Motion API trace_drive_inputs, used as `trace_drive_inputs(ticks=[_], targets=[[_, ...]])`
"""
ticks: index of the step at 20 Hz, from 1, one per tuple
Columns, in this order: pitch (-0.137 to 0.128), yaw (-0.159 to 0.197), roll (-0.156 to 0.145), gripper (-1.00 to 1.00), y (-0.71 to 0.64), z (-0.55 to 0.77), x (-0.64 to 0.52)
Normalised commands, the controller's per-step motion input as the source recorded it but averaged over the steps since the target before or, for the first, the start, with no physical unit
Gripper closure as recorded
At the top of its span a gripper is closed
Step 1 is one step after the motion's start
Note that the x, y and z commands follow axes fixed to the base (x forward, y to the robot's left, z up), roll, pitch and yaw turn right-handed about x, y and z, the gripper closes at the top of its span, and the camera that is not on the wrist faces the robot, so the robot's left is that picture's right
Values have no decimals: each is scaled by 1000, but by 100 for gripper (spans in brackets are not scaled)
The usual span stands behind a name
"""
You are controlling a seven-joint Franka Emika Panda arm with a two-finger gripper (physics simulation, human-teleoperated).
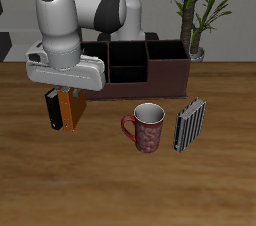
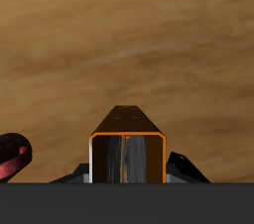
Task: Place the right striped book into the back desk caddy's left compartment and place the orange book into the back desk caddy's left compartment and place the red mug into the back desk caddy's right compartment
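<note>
I'm working at what looks like an office or study: a wooden desk [image 1: 225,180], a desk caddy [image 1: 140,70], books, a potted plant [image 1: 198,5] behind.

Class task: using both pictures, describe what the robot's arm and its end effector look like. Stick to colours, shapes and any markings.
The arm is built of rounded, glossy white shells with black sections at the joints. Its wrist ends in a light grey cylinder with a small dark cap on top, set on a wide, flat, pale grey block. The end effector has dark fingers below that block. No cables show, but the dark cap has small blue and green dots.
</note>
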Motion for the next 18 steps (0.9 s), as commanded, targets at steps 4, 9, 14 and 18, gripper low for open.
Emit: trace_drive_inputs(ticks=[4, 9, 14, 18], targets=[[-11, 51, 22, 100, 106, 263, -539], [-48, 60, -24, 100, 29, 238, -610], [-3, 36, -6, 100, 25, 135, -620], [-60, 45, 8, 100, -39, 190, -611]])
